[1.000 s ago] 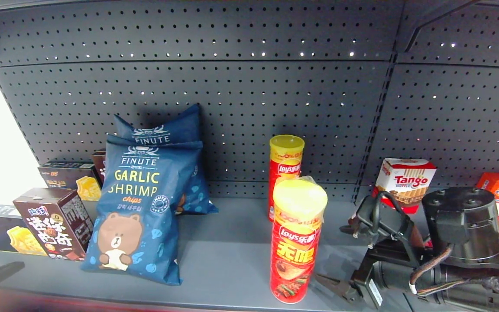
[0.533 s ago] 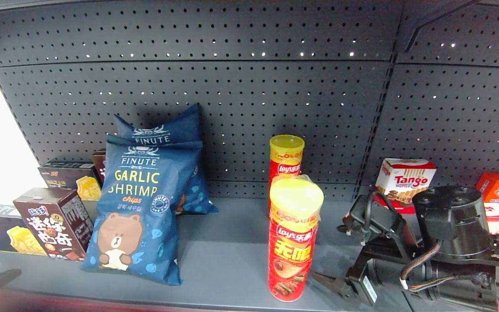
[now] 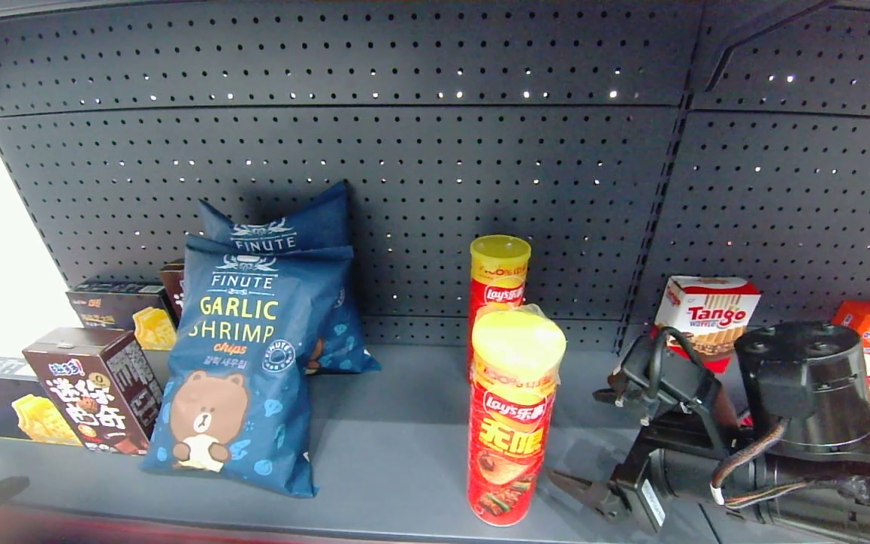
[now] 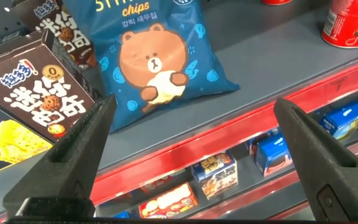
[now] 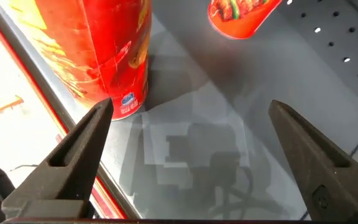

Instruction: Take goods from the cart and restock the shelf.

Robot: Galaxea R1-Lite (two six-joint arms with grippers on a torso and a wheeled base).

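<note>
Beside the right tool (image 5: 190,107), the front can (image 5: 98,50) is cut off above its lower part, and the rear can (image 5: 241,15) beyond it is cut down to its base. From the head view, the front can hides the rear one's lower half. Behind that tool's arm (image 3: 805,393), the wafer box (image 3: 707,310) loses a lower corner. Ahead of the left tool (image 4: 194,101), the blue bag (image 4: 154,56) is cropped at its top.

We've got open shelf (image 3: 405,431) between the shrimp chip bag (image 3: 239,378) and the front can (image 3: 514,423); the rear can (image 3: 498,287) blocks the lane behind the front one.
</note>
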